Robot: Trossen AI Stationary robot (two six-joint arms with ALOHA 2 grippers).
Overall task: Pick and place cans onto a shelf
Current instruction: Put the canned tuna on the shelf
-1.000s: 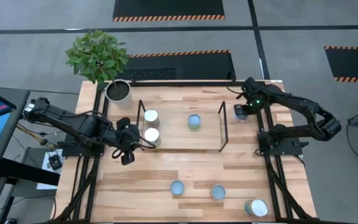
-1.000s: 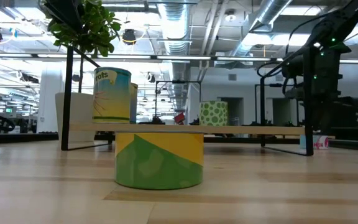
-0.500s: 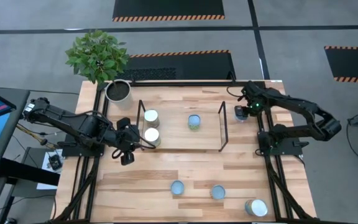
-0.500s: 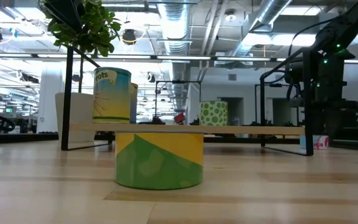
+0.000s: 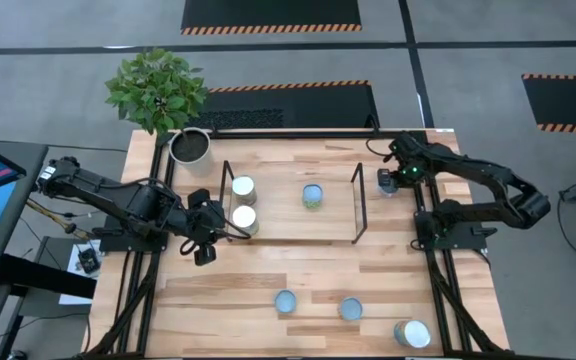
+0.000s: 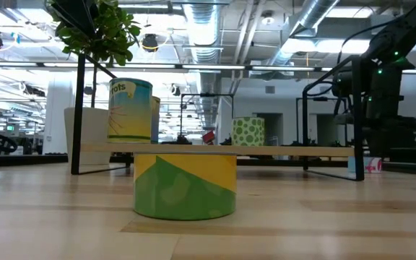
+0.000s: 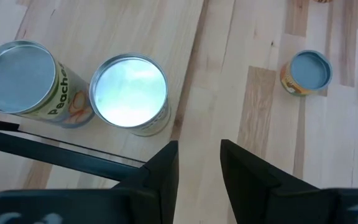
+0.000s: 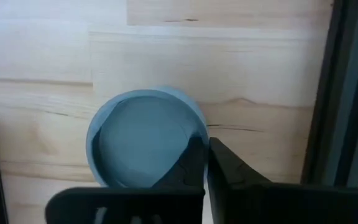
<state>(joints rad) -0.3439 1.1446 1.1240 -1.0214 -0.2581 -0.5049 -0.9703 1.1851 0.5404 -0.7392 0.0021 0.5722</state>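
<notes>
So the shelf (image 5: 293,205) is a low light-wood platform with thin black wire uprights at both ends, sitting across the far middle of the table (image 5: 298,270). Three cans are on it already: two with shiny silver tops at the left end (image 5: 244,187) (image 5: 244,218), tall-ish ones with yellow-green labels, and a blue-topped one (image 5: 312,194) with a green spotted label nearer the middle.

Three more sit on the near part of the table: two pale blue tops (image 5: 286,301) (image 5: 351,308) and one shiny-topped can at the near right corner (image 5: 412,334).

The last can (image 8: 145,137), pale blue top, stands just right of the shelf's right upright. The right gripper (image 8: 206,163) is over it with its fingers pinched together at the rim, gripping it as far as I can see.

The left gripper (image 7: 198,163) hangs near the shelf's left end, fingers a little apart and empty.

There's also a potted plant (image 5: 163,100) at the far left corner.
</notes>
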